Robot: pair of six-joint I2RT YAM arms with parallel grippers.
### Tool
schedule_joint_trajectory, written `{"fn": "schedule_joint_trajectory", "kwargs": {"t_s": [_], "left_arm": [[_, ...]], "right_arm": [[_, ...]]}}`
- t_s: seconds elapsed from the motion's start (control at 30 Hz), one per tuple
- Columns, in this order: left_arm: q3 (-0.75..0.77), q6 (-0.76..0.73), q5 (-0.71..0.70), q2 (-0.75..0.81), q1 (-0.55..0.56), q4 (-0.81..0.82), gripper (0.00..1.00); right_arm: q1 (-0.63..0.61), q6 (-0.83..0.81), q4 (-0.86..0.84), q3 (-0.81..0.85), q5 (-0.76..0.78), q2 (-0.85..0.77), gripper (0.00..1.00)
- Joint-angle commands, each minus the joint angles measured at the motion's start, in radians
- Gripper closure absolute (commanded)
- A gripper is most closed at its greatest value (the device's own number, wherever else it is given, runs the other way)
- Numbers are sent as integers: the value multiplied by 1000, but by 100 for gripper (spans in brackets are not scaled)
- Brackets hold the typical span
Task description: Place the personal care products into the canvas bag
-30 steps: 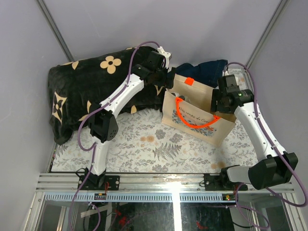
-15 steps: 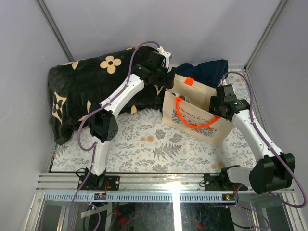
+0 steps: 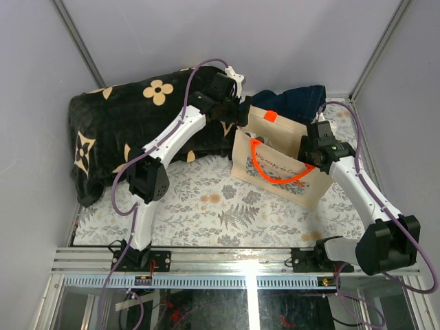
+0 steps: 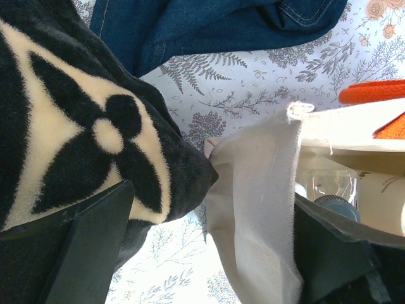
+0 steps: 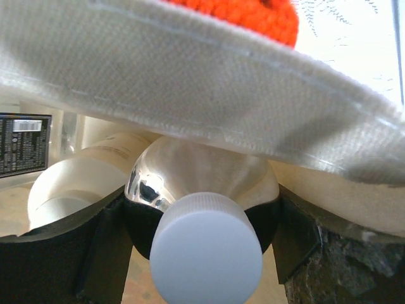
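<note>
The right gripper (image 5: 201,215) has been dipping lower, to the canvas bag (image 3: 295,189). The left gripper (image 4: 212,209) is sitting open over the bag's wall. A clear bottle (image 4: 329,187) and white bottle (image 5: 76,177) are lying inside already. The right gripper is squeezing the white-capped bottle (image 5: 205,253) at the bag's mouth. The jar is not showing.

Canvas bag (image 3: 275,137) right of the blanket (image 3: 124,124), cloth (image 3: 295,96) behind — bottle (image 5: 205,244) at its mouth, other containers (image 5: 69,183) inside
</note>
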State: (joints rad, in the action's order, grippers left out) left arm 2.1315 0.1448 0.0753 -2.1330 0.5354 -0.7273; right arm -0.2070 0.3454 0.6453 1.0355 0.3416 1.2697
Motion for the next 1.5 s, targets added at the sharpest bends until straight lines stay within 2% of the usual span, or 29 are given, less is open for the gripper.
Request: {"fn": "schedule_joint_trajectory", "kwargs": {"t_s": [0.0, 0.3, 0.43, 0.67, 0.83, 0.9, 1.0, 1.07, 1.17, 1.27, 1.37, 1.47], "left_arm": [[23, -3, -10, -40, -8, 6, 14], [38, 4, 4, -54, -7, 5, 14], [37, 6, 4, -53, -8, 6, 14], [39, 0, -5, -50, -8, 6, 14], [46, -1, 1, -56, -8, 6, 14], [48, -1, 2, -57, -8, 4, 14], [50, -1, 3, -57, -8, 3, 14], [49, -2, 1, -54, -8, 3, 14], [47, -2, -1, -53, -7, 3, 14], [47, -1, 0, -52, -7, 2, 14], [50, -1, 0, -53, -7, 3, 14], [51, -1, 1, -54, -8, 3, 14]], "right_arm": [[-3, -11, 185, 53, 206, 39, 100], [-4, -29, 242, 79, 334, 40, 100], [-4, -9, 276, 97, 197, 25, 100], [-5, 51, 217, 15, -122, -41, 100], [-5, 50, 207, -12, -151, -34, 100], [-6, 41, 208, -18, -145, -25, 97], [-5, 32, 211, -16, -141, -14, 85], [-5, 30, 217, -6, -138, -12, 72], [-5, 24, 227, 15, -135, -9, 46], [-5, 14, 246, 42, -130, 1, 27], [-6, 4, 263, 70, -115, 5, 16], [-6, -4, 272, 102, -105, 2, 10]]}}
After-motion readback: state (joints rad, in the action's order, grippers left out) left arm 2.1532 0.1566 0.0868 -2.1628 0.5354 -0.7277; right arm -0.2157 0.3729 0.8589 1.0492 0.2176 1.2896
